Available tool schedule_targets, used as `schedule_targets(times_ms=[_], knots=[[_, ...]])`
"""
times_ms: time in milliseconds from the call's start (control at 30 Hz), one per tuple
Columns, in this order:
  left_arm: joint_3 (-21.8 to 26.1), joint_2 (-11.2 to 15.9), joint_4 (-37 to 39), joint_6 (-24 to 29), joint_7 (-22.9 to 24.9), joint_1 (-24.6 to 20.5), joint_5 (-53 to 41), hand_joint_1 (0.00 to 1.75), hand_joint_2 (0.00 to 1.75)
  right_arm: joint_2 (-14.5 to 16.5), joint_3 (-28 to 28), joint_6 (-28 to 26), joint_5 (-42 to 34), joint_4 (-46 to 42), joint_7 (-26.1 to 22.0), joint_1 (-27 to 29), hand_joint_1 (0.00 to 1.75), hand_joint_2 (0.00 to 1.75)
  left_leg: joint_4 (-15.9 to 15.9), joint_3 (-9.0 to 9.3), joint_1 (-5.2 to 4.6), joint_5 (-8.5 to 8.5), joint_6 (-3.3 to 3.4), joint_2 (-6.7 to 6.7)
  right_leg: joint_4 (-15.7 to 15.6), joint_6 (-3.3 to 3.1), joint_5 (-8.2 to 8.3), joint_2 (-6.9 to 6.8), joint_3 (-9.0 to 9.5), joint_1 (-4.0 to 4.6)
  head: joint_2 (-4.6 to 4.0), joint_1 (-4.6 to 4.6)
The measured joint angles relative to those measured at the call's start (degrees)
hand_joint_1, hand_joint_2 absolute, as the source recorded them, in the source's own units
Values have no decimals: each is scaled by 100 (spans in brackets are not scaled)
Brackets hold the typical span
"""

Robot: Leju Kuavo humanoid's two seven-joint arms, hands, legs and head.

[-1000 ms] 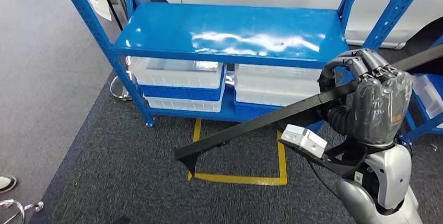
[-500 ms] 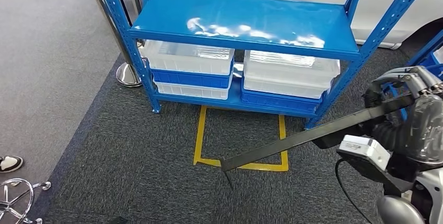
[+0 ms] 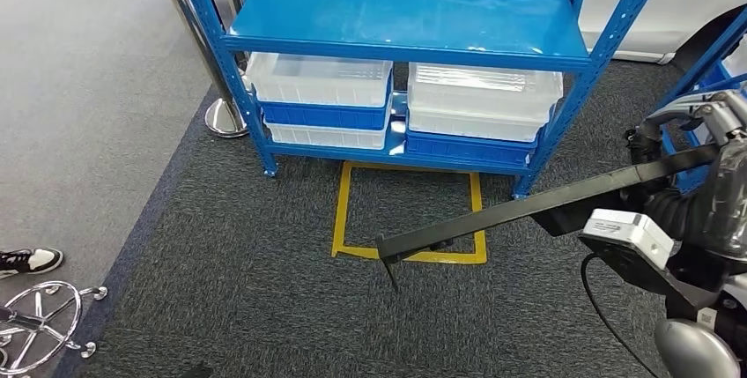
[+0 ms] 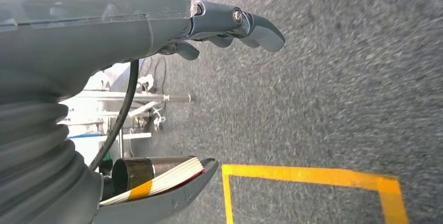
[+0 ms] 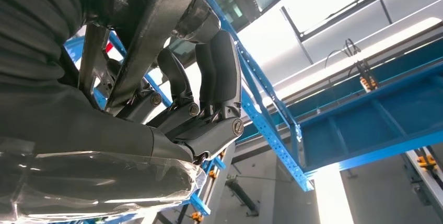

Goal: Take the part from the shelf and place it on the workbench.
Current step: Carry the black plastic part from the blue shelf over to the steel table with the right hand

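Head view: long black flat metal part (image 3: 528,209) off the blue steel shelf (image 3: 414,17), gripped in right hand (image 3: 705,144); workbench unseen, placing left.

Left wrist: left hand (image 4: 230,28) loosely spread, holding nothing.

Right wrist: fingers (image 5: 209,78) wrapped round part.

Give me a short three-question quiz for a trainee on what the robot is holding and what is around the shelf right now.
1. True or false: the right hand holds the long black part.
2. What sits under the blue shelf's top board? A) clear bins B) tyres C) cartons
3. Fill in: on the carpet before the shelf is a ______ tape outline.

Key: 1 true; 2 A; 3 yellow.
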Motion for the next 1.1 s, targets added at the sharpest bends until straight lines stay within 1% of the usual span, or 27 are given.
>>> schedule_targets(times_ms=[33,67,100,133,167,200,233,300,333,367,433,467,500,533,567,600,633,700,733,800,833,900,967,1000,1033,1067,1100], knots=[[12,1,0,-8,-4,-6,4,0,175,13,16,19,0,2,13,-30,175,175,87,81,15,118,-21,0,21,14,66,-7,-103,-4,0,-1],[21,1,-1,-13,-8,-10,7,0,175,23,32,31,0,3,22,-53,175,175,-21,256,29,297,-34,1,51,33,125,-14,-205,-9,0,-1],[26,2,-1,-16,-12,-17,8,0,175,27,46,37,0,3,28,-76,175,175,-313,530,43,433,-41,-1,94,57,177,-20,-299,-15,0,-3],[29,3,-2,-17,-19,-25,8,0,175,28,55,36,0,2,35,-98,175,175,-734,860,44,452,-39,-3,141,85,219,-22,-380,-12,0,-5],[31,4,-2,-17,-27,-33,8,0,175,28,60,34,0,2,42,-117,175,175,-1134,1146,38,380,-13,-12,182,117,256,-25,-437,-9,1,-4],[33,5,-2,-17,-36,-40,8,0,175,29,64,32,0,1,49,-133,175,175,-1433,1336,27,286,21,-21,207,149,298,-30,-469,-5,1,-3],[34,7,-2,-19,-45,-43,8,0,175,30,67,30,-1,1,60,-144,175,175,-1593,1412,9,219,65,-28,207,182,348,-36,-487,-3,1,-1],[34,6,-2,-22,-57,-43,5,0,175,31,75,26,-4,3,79,-152,175,175,-1636,1336,11,294,173,-16,188,251,421,-34,-516,-11,1,1],[35,6,-2,-23,-66,-44,0,0,175,31,76,24,-7,6,87,-150,175,175,-1645,1285,19,362,232,0,239,277,329,-19,-556,-16,1,1],[36,6,-2,-24,-73,-45,-8,0,175,31,77,21,-10,9,92,-147,175,175,-1660,1221,31,439,288,17,387,297,124,-1,-616,-20,1,2],[37,7,-2,-24,-87,-49,-22,0,175,34,85,19,-1,19,101,-145,175,175,-1659,1057,28,586,355,36,1007,320,-492,25,-775,-30,1,3],[40,7,-2,-26,-91,-50,-22,0,175,47,103,20,29,28,113,-145,175,175,-1651,958,22,657,363,38,1383,331,-707,30,-835,-31,1,3],[50,9,-2,-30,-92,-50,-7,0,175,86,144,22,87,46,135,-148,175,175,-1638,860,16,724,359,40,1675,337,-782,33,-849,-32,0,4],[64,12,-2,-33,-88,-51,11,0,175,145,202,20,168,73,162,-154,175,175,-1622,762,11,785,350,42,1809,335,-718,34,-790,-32,0,4],[83,15,-2,-37,-74,-53,28,0,175,221,274,10,259,105,188,-159,175,175,-1601,671,9,840,336,44,1750,323,-566,36,-640,-32,0,3],[104,17,-2,-38,-56,-58,42,0,175,305,353,-17,346,144,202,-164,175,175,-1577,590,8,884,321,45,1492,304,-413,38,-394,-31,0,3],[125,18,-2,-38,-40,-63,45,0,175,380,423,-60,415,186,204,-167,175,175,-1551,517,2,921,301,43,1094,277,-370,42,-81,-22,0,4],[164,18,-2,-38,-64,-62,48,0,175,507,532,-170,499,273,195,-172,175,175,-1510,429,-9,989,244,39,316,227,-503,49,439,7,0,-2],[181,17,-2,-40,-102,-54,50,0,175,554,572,-217,515,317,192,-174,175,175,-1509,410,-9,1029,206,42,102,205,-592,54,553,27,0,-3],[202,17,-2,-42,-190,-37,50,0,175,627,631,-264,517,395,192,-177,175,175,-1526,387,3,1093,127,53,-2,151,-560,69,544,27,0,-3],[208,16,-2,-41,-227,-32,50,0,175,663,654,-269,509,425,192,-184,175,175,-1489,356,10,1047,93,49,-18,112,-508,84,519,17,0,-3],[212,15,-2,-37,-286,-26,48,0,175,730,687,-265,489,469,192,-201,175,175,-1097,194,18,703,42,34,-43,40,-407,112,453,-5,0,-4],[212,15,-2,-37,-320,-23,44,0,175,774,722,-262,479,508,192,-205,175,175,-369,-47,19,265,10,29,-29,8,-339,163,363,7,0,-5],[212,15,-2,-38,-332,-21,43,0,175,793,739,-260,478,527,192,-202,175,175,-90,-122,19,164,4,29,-14,8,-315,203,320,13,0,-5],[212,15,-2,-39,-344,-21,42,0,175,806,755,-258,477,547,192,-199,175,175,7,-109,19,174,5,26,8,12,-298,248,279,17,0,-5],[212,15,-2,-40,-353,-21,40,0,175,817,764,-257,476,562,192,-197,175,175,-113,11,19,284,14,14,34,16,-288,296,245,19,0,-5],[213,15,-2,-43,-360,-20,38,0,175,826,769,-257,476,573,192,-198,175,175,-437,226,18,455,34,-28,65,22,-285,349,217,20,0,-5]])
